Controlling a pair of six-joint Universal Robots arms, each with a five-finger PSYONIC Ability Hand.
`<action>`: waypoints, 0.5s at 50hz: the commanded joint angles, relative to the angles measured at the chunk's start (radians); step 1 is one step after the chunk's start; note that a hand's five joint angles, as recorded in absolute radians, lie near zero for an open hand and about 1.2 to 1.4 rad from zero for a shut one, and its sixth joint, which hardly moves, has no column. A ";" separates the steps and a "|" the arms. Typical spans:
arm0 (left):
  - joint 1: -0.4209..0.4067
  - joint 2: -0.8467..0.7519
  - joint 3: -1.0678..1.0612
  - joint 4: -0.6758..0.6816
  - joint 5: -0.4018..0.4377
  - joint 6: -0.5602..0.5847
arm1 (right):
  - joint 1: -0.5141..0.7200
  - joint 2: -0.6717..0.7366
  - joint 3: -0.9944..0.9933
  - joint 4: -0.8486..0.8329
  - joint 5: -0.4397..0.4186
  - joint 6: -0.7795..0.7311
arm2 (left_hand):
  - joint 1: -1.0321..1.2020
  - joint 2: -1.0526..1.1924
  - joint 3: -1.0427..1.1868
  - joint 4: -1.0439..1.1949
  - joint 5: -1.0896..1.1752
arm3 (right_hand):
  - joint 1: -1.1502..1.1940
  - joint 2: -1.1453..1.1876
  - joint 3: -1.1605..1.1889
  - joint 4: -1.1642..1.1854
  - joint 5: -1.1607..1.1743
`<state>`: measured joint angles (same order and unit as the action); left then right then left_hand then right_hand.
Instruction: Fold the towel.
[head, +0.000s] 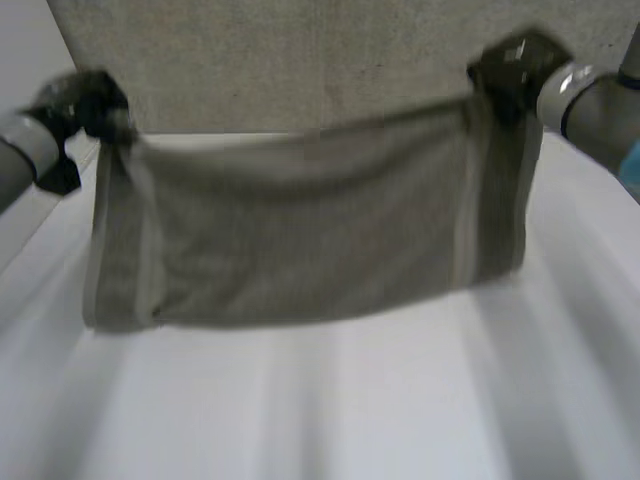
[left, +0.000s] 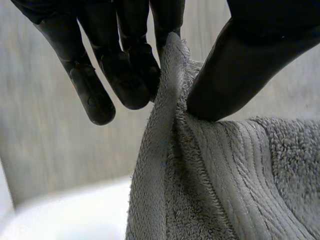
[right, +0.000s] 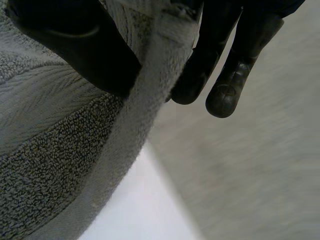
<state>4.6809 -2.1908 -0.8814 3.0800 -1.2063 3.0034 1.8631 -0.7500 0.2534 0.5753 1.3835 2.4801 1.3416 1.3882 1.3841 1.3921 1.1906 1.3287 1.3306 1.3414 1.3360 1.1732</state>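
Grey terry towel (head: 300, 230), taut, pale stripe near each end.

The grey towel (right: 55, 165) is held by the right hand (right: 75, 45), its hemmed edge pinched between the thumb on one face and the fingers (right: 227, 95) on the other. A ribbed band and looped pile are seen on the cloth, which is hung from the hand. The white counter (right: 145, 210) is seen beyond the towel's edge, and a grey backdrop (right: 250, 170) is seen past the fingertips.
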 joint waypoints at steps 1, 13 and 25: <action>-0.057 0.075 0.148 0.351 -0.071 -0.090 | -0.012 -0.014 -0.252 -0.296 0.063 0.259 | 0.055 0.008 0.012 0.004 0.031 | 0.068 0.066 0.055 0.060 0.049; -0.041 0.117 0.006 0.488 -0.096 -0.308 | -0.012 -0.040 -0.108 -0.186 -0.100 0.275 | 0.055 0.008 0.012 0.004 0.031 | 0.068 0.066 0.055 0.060 0.049; -0.007 0.028 -0.339 0.500 0.003 -0.154 | -0.022 -0.020 0.387 -0.202 -0.141 0.036 | 0.055 0.008 0.012 0.004 0.031 | 0.068 0.066 0.055 0.060 0.049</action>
<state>4.6577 -2.0998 -1.0350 3.5754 -1.2824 2.7361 1.8502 -0.7780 0.3446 0.4101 1.2656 2.6547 1.3417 1.3882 1.3841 1.3922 1.1905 1.3299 1.3306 1.3448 1.3360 1.1732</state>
